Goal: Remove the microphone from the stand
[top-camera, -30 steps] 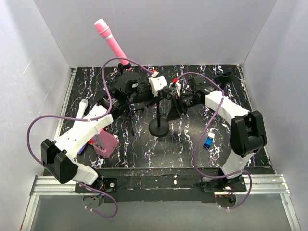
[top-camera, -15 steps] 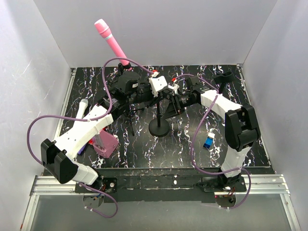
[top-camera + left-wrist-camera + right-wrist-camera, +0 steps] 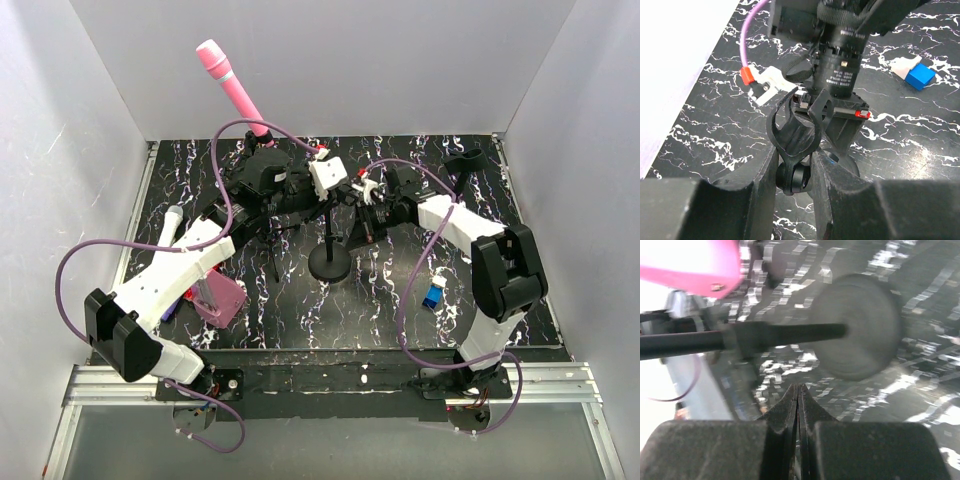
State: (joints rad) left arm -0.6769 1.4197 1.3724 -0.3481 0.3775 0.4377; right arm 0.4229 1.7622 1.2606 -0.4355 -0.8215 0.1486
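Left gripper (image 3: pixel 795 170) narrow, pinching black clip (image 3: pixel 797 132) atop stand (image 3: pixel 330 262) — prongs look empty; right gripper (image 3: pixel 798 390) jaws pressed together on nothing, beside the pole; pink microphone (image 3: pixel 232 85) tilts up near back wall (image 3: pixel 400 60) — lower end hidden.

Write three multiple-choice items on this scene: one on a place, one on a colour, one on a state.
1. Where are the left fingers? A. either side of the black U-shaped plastic clip; B. on a cardboard box; C. around a glass bottle.
2. What colour is the long plastic microphone? A. green; B. pink; C. yellow.
3. How do the right fingers stand? A. wide open; B. closed on a spoon; C. shut on nothing.
Key: 1 A, the left wrist view shows them flanking the clip's neck; 2 B, it shows pink against the back wall; 3 C, the right wrist view shows them pressed together, nothing between.
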